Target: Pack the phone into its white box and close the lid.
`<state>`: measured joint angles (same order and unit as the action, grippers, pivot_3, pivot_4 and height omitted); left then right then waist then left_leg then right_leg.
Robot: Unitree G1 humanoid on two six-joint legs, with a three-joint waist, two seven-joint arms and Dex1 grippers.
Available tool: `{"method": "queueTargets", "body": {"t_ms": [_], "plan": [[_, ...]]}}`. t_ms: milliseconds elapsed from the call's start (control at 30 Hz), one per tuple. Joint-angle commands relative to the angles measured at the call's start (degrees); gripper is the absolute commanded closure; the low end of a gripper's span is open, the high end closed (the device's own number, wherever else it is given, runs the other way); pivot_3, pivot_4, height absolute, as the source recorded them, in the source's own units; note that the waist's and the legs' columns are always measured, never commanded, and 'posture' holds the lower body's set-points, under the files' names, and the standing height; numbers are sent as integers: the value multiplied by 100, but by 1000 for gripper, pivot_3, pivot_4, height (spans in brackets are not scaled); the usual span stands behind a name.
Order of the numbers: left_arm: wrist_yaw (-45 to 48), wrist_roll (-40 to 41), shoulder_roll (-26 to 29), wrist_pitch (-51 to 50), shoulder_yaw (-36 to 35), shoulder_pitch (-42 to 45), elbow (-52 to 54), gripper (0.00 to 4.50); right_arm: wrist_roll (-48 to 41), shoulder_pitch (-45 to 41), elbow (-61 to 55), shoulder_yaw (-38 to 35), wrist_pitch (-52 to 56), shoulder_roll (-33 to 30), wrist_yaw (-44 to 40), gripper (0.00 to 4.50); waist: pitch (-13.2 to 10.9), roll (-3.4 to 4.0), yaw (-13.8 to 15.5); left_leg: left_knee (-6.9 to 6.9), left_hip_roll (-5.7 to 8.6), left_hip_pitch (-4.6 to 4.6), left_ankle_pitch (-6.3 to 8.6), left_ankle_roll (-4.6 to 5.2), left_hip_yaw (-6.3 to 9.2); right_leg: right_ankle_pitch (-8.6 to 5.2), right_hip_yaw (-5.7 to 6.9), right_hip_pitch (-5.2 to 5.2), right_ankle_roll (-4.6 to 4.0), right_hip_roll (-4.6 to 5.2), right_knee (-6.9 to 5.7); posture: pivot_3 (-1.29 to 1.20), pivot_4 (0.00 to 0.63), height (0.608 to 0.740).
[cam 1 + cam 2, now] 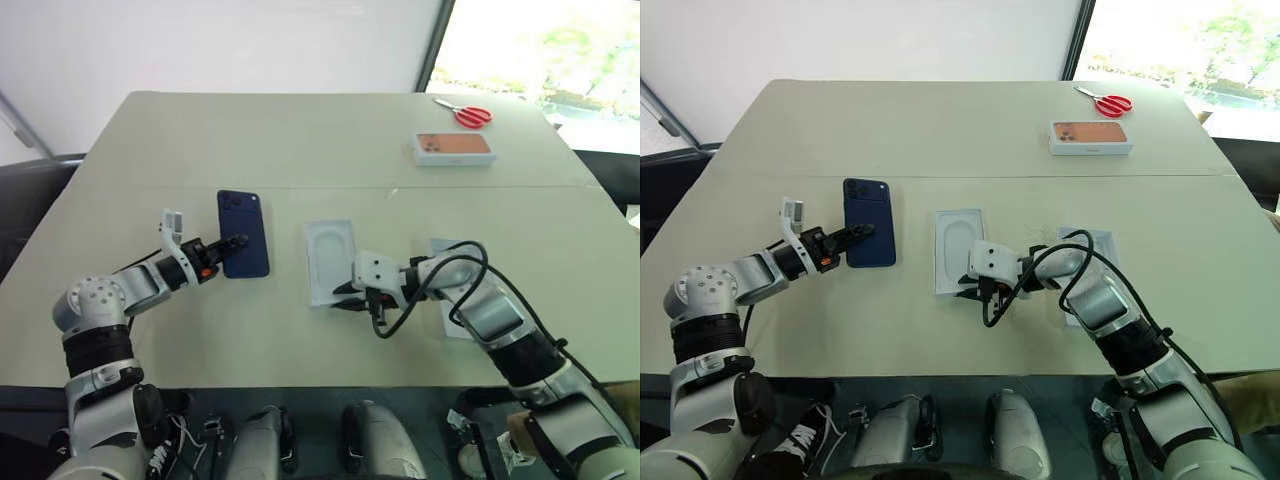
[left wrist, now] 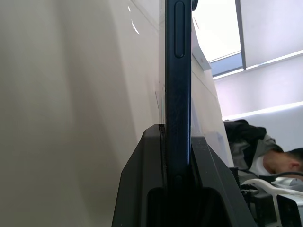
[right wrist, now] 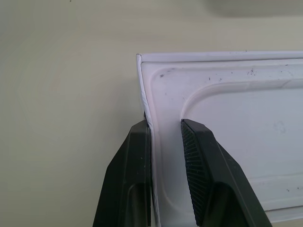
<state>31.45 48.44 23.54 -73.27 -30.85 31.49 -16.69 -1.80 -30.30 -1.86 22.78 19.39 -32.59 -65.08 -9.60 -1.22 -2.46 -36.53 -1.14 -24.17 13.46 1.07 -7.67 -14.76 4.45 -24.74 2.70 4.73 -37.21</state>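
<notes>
Your left gripper [image 1: 236, 243] is pinched tight on the phone [image 1: 243, 232] near the surface's [image 1: 300, 140] left side, while your right gripper [image 3: 165, 137] straddles the white insert's [image 1: 330, 258] edge, not squeezed yet, so close, then shift it a little left across the table and let go.

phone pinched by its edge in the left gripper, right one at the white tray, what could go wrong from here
The phone is held in the left gripper by one long edge only, so it could twist or slip out.
The right gripper straddles the wall of the white box near a corner with a gap at one finger; closing there may tilt or drag it across the table.
</notes>
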Motion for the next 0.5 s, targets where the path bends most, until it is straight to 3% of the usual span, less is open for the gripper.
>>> {"method": "queueTargets", "body": {"t_ms": [33, 200, 500], "plan": [[56, 201, 49, 47, -34, 34, 208, 4500, 29, -39, 73, 55, 25, 69, 15, 3594, 0, 0, 2, 0, -1, 0, 0, 0, 1, 0, 1, 0, 0, 0, 0, 0, 150, 740], [88, 201, 118, 117, -80, 66, 150, 4500, 135, -113, 209, 134, -54, 251, 108, 3594, 0, 0, -6, -5, -3, 0, 0, 0, 2, 0, 7, 4, 0, -1, 0, 0, 150, 740], [-62, 336, 232, 8, -287, 416, -133, 4500, 579, -650, 1283, 351, -141, 1330, 790, 3594, 1, -2, -27, -21, -19, 7, -2, -3, 3, 0, 18, 10, 0, -15, -11, 0, 150, 740]]}}
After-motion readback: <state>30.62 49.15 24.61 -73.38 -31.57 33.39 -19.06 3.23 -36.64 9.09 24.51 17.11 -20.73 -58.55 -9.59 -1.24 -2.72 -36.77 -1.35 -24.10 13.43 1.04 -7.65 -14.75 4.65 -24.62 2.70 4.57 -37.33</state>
